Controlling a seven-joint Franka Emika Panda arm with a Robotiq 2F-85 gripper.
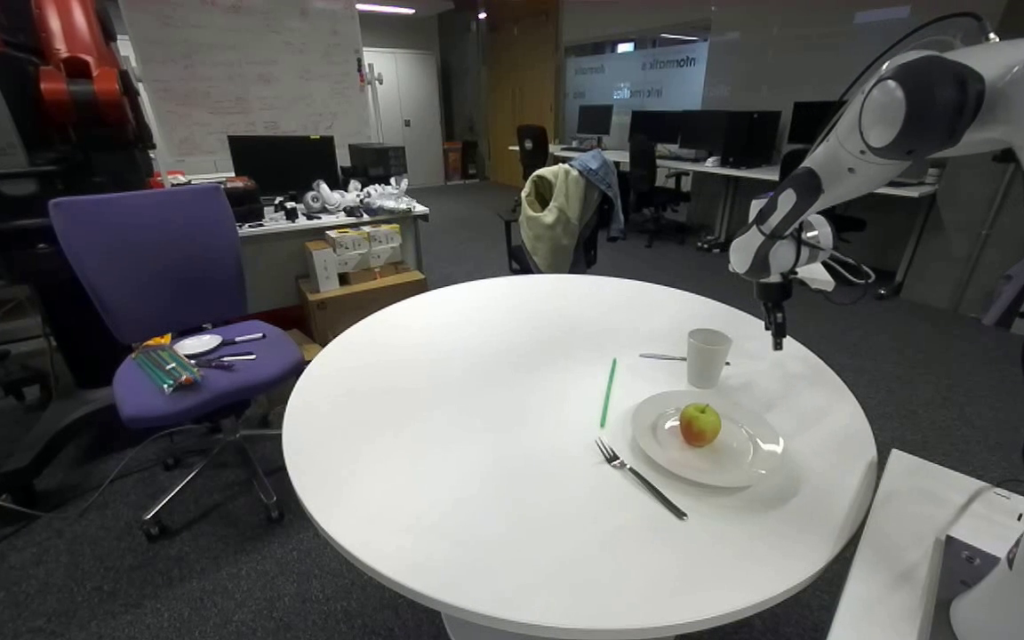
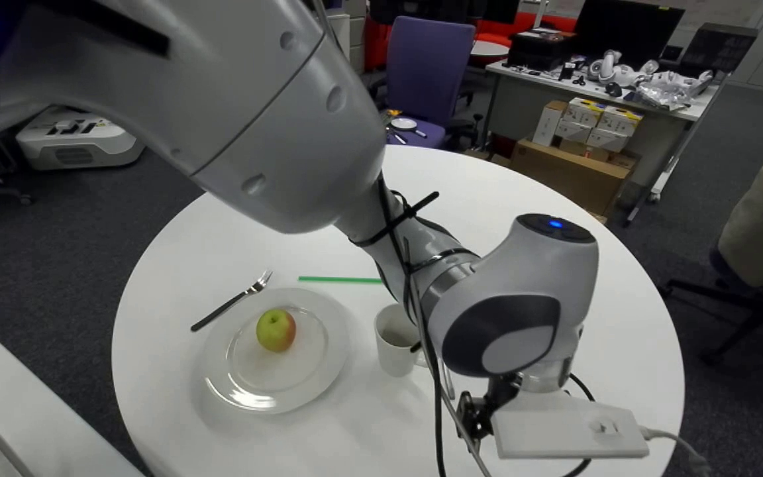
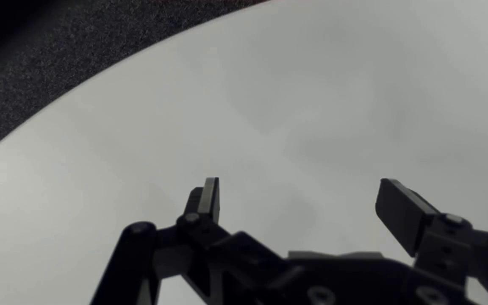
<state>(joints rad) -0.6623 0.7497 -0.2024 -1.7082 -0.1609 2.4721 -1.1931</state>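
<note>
The gripper (image 3: 300, 187) is hanging above the table (image 1: 459, 427), released, its fingers (image 3: 209, 197) standing wide apart. A knife (image 1: 663, 357) is lying below and near it, just beside the cup (image 1: 708, 360); beyond the cup from the gripper, a plate (image 1: 743, 455) is bearing an apple (image 1: 700, 425), and farther off a fork (image 1: 644, 483) is lying.

Glass panel (image 1: 636, 76) in an exterior view reads "nformatics", repeated, some letters unclear. Whiteboard (image 1: 245, 80) writing too faint to read; print on boxes (image 1: 353, 261) too small.
</note>
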